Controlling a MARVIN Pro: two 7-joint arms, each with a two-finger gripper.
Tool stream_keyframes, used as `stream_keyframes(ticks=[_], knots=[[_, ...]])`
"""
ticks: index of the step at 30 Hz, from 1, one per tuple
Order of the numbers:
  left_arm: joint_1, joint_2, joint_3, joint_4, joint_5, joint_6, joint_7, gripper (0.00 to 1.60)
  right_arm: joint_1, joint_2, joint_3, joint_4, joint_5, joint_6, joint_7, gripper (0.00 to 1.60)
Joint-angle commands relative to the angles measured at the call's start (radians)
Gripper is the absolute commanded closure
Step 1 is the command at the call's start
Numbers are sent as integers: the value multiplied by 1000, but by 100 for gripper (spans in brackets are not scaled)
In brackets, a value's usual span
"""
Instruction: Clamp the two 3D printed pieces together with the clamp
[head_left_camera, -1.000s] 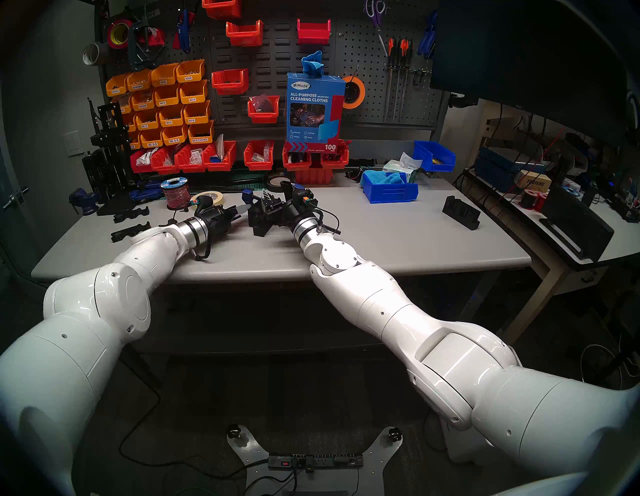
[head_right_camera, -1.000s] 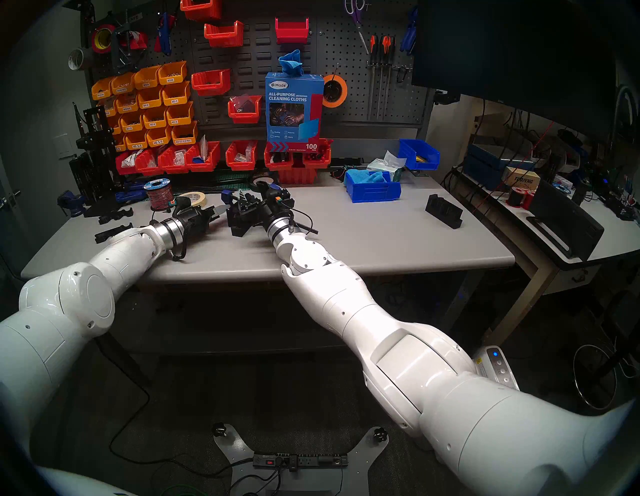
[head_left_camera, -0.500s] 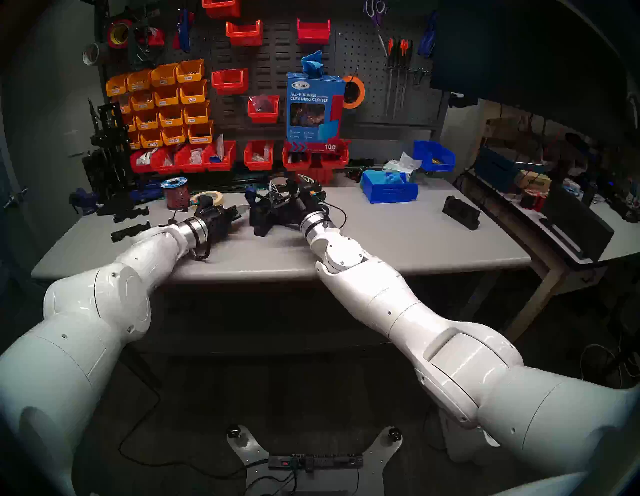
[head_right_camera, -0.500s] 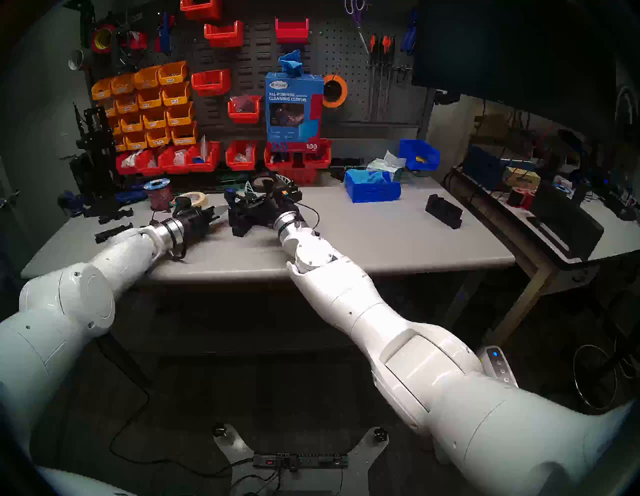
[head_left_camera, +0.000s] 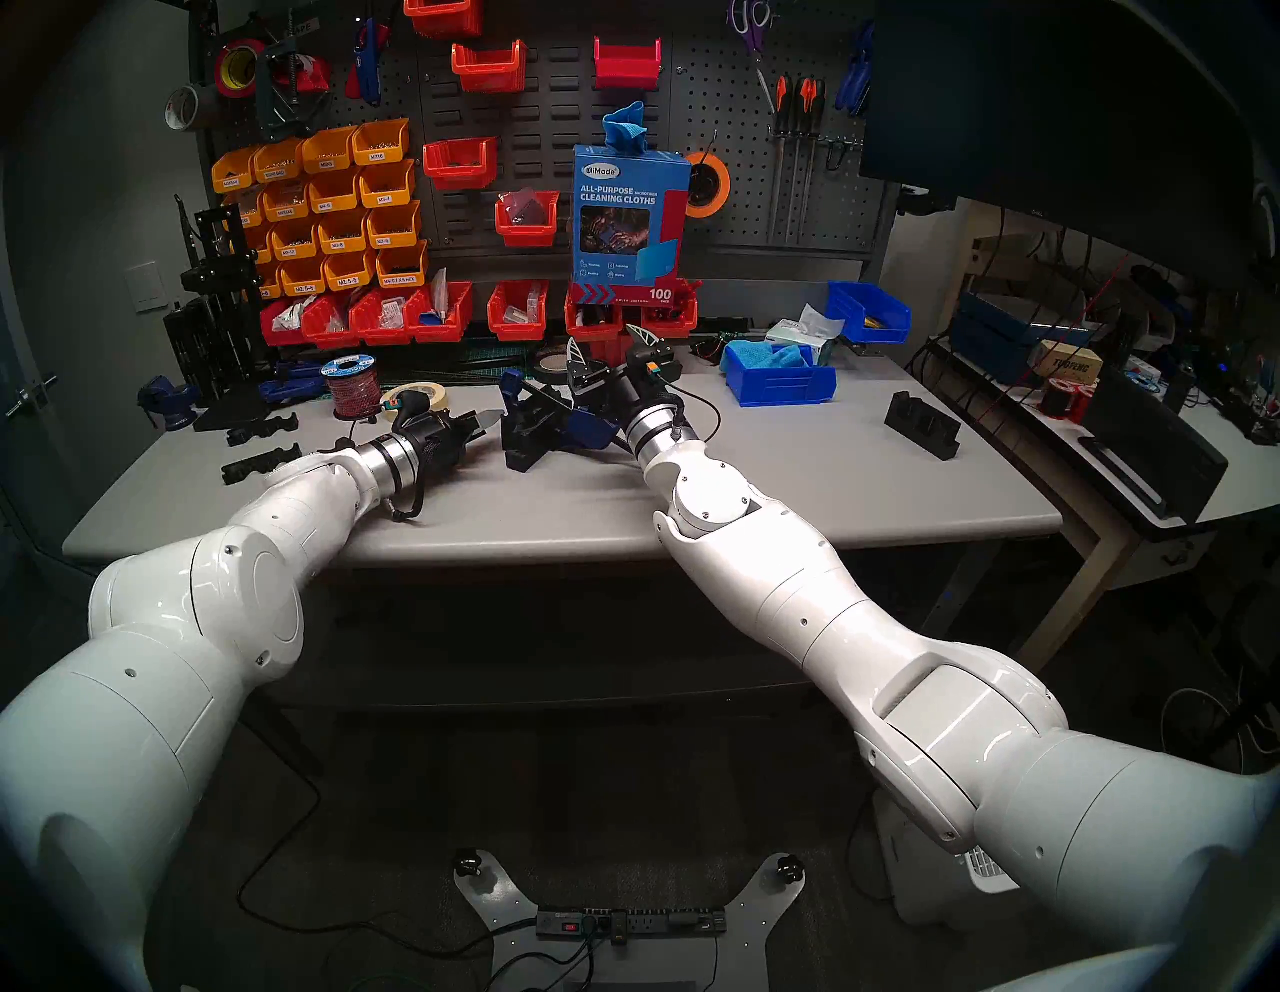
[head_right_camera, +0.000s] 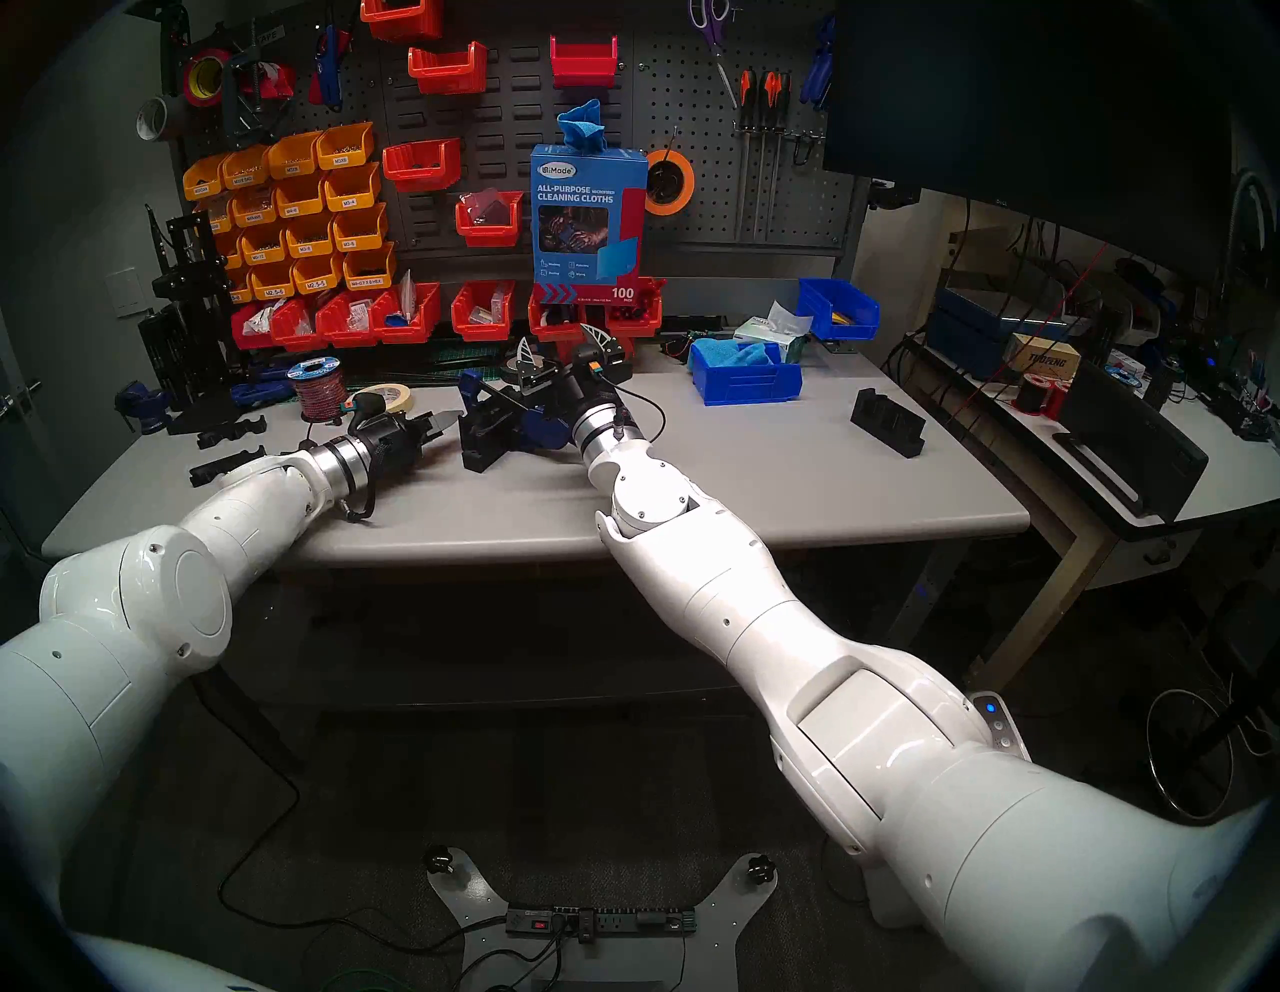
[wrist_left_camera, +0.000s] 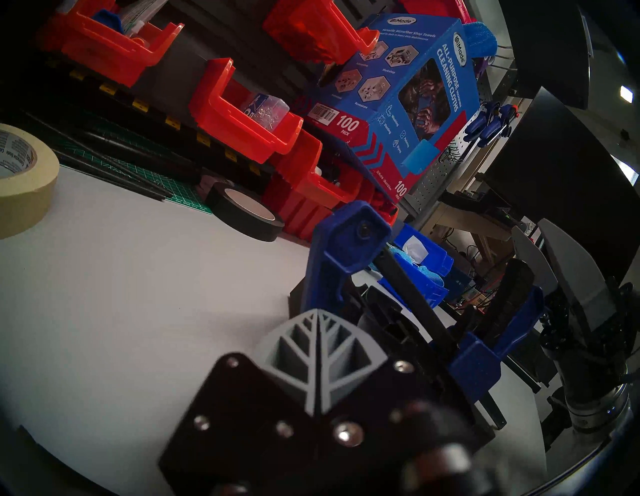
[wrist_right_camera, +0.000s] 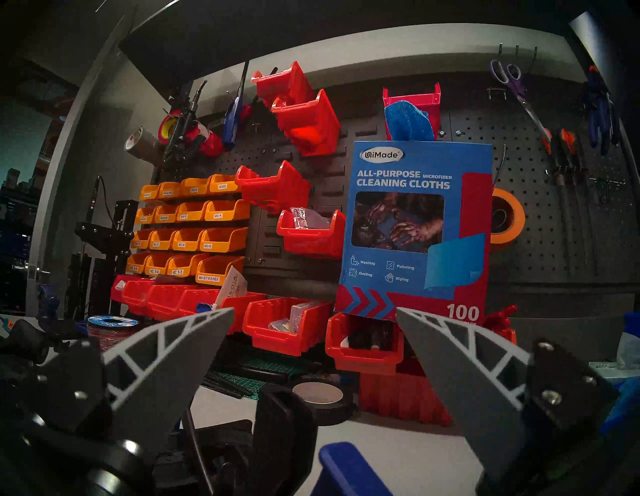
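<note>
The two black 3D printed pieces (head_left_camera: 524, 443) (head_right_camera: 483, 443) sit side by side on the grey table (head_left_camera: 762, 478). The clamp lies across them, tilted: blue fixed jaw (head_left_camera: 511, 385) (wrist_left_camera: 346, 249) at their far left, black bar (wrist_left_camera: 412, 298) over them, blue sliding body (head_left_camera: 589, 429) (wrist_left_camera: 485, 360) at their right. My left gripper (head_left_camera: 489, 418) (wrist_left_camera: 317, 350) is shut and empty, its tip just left of the pieces. My right gripper (head_left_camera: 613, 345) (wrist_right_camera: 315, 310) is open and empty, raised above the clamp's black handle (wrist_right_camera: 284, 426).
A black tape roll (head_left_camera: 554, 364) and red bins (head_left_camera: 623, 325) stand just behind the right gripper. A masking tape roll (head_left_camera: 422, 396) and wire spool (head_left_camera: 353, 384) lie at the left rear. A blue bin (head_left_camera: 779, 377) and a lone black notched block (head_left_camera: 925, 433) sit to the right.
My right gripper has let go of the clamp's handle, opened, and pulled up and back to the right. The clamp stays on the pieces. The left arm has not moved.
</note>
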Motion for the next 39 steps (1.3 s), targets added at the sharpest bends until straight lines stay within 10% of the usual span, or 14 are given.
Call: stream_keyframes(ticks=[1,39], knots=[[-10,-1,-5,-3,-5,-3,-17,160,14,20,8,-83,-23,-4,-29,0],[-10,0,-10,-3,6,-4,-32,160,-116,166,40,-282,-84,81,-181,0]])
